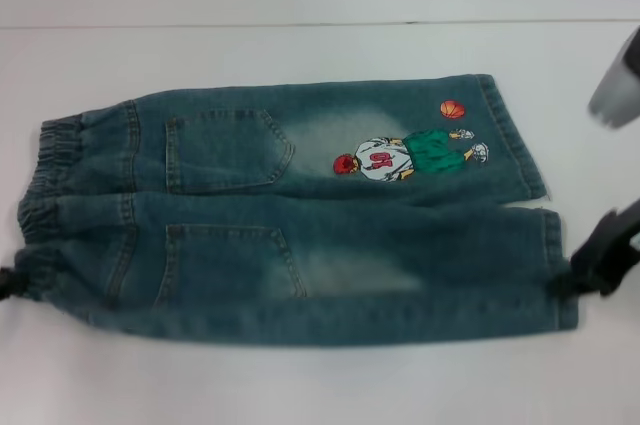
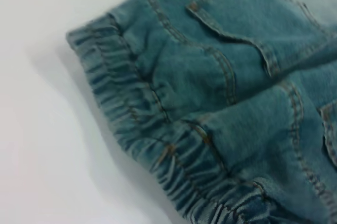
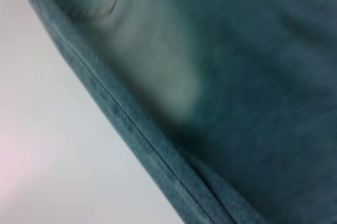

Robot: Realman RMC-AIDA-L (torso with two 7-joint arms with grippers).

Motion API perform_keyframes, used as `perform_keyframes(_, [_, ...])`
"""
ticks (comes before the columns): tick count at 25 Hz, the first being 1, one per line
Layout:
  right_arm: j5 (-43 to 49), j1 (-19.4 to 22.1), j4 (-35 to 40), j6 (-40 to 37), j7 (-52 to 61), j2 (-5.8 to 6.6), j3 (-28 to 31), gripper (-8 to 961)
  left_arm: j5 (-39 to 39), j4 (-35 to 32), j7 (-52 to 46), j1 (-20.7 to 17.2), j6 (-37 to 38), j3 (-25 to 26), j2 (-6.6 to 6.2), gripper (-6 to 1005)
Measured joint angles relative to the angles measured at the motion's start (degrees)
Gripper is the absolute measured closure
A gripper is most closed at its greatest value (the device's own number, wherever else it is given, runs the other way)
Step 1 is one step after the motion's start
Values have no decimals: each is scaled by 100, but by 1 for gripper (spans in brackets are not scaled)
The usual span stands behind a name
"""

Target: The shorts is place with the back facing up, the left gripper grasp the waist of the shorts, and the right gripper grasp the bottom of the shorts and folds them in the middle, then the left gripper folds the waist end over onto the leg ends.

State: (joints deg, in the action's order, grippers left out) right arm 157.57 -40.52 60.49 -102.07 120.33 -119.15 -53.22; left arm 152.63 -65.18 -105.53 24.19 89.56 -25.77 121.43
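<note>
With both my grippers sitting at the near edge of the shorts [image 1: 300,225], I judge this to be the grasp stage of the first fold, the one along the middle.

Near side: left gripper [image 1: 12,281] is at the near corner of the waistband [image 1: 45,185], touching the cloth. Right gripper [image 1: 590,270] is at the hem [image 1: 560,265] of the near leg, touching too. Both are clamped on denim; the head view shows only dark tips at the fabric edge, and the wrist views show no fingers.

Shorts lie flat on the white table [image 1: 300,385], waist to my left, legs to my right, back pockets up. Near leg plain, far leg carries the basketball-player print [image 1: 410,153].

Left wrist view: elastic waistband [image 2: 158,145] bunched, pocket seam beside it. Right wrist view: the side seam [image 3: 137,129], table and much of the leg.

Next, as I judge: lift the near edge evenly, carry it across onto the far leg. Uneven lift would skew the crease.

Waist-over-legs fold not yet begun.
</note>
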Motion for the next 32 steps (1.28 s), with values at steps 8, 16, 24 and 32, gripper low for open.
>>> perform_keyframes(8, [-134,-54,474,406,25,-27,429,922,-287,-122,-502,228,-34,89,-115,858])
perform_keyframes(16, [-422,-92,587,1095,80,-34,381,922,-353,-15,-612,541,-366,90,-83,851])
perform_keyframes(24, [-513,-65,622,2199,442,-16,498,923,-400,49,-808,659,-918,47,-90,843])
perform_keyframes(32, [-530,-146,234,3006,477,-42,425,923,-448,316,-766,846,-1566,-135,1,836])
